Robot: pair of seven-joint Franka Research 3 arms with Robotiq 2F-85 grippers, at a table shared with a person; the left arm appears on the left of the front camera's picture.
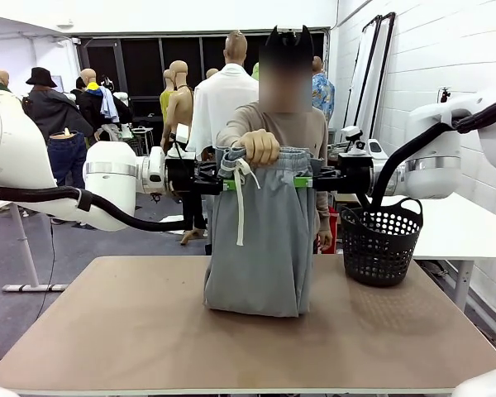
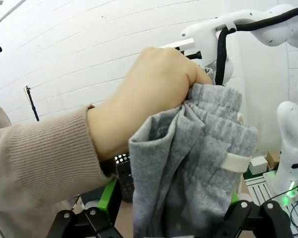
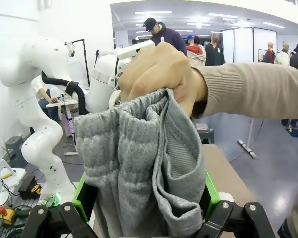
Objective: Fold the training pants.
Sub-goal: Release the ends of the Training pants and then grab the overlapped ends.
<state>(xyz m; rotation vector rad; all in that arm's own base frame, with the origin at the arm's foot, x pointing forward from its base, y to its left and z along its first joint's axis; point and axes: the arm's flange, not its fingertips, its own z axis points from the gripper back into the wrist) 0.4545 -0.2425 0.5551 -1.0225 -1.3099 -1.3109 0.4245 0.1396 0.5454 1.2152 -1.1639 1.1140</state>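
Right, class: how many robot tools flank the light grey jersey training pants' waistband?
2: left tool at the training pants' left waistband end, right tool at the right end, person's hand between.

The training pants (image 1: 256, 248) are seen as soft, matt, heathered grey jersey, with a flat white woven drawstring (image 1: 240, 207). A ribbed beige knit is shown on the person's sleeve (image 2: 35, 163). The table (image 1: 107, 331) is finished smooth, matt brown. The basket (image 1: 380, 248) at the right is made of perforated black plastic.

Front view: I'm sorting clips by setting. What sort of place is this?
Likely a robotics lab or test hall, not a home: a white left arm and right arm flank a plain table, beside a painted brick wall and bare grey floor.
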